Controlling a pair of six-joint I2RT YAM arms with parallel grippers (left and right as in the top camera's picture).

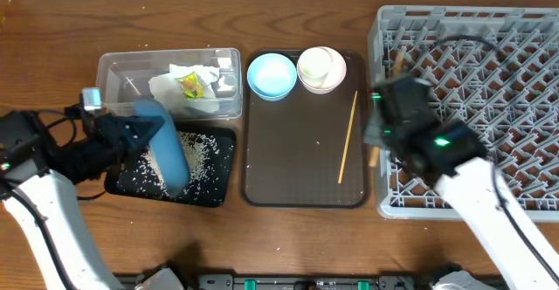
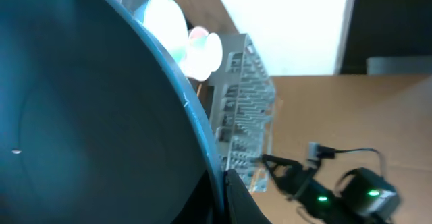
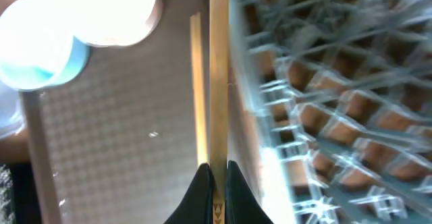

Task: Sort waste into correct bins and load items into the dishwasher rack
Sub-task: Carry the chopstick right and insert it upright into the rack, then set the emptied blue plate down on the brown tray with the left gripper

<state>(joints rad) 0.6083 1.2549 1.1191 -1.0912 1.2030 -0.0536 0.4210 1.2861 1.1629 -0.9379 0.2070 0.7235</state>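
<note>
Overhead, left jaws: clamped on blue plate (image 1: 166,150)
Right jaws: pinching chopstick (image 3: 217,82)
Advice: tip plate steeply, rim above black tray (image 1: 223,181)

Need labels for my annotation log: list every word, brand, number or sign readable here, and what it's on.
None legible in any view.
On the snack wrapper in the clear tub: possible print, too small to read.
On the plate, chopstick and rack: no markings visible.
</note>
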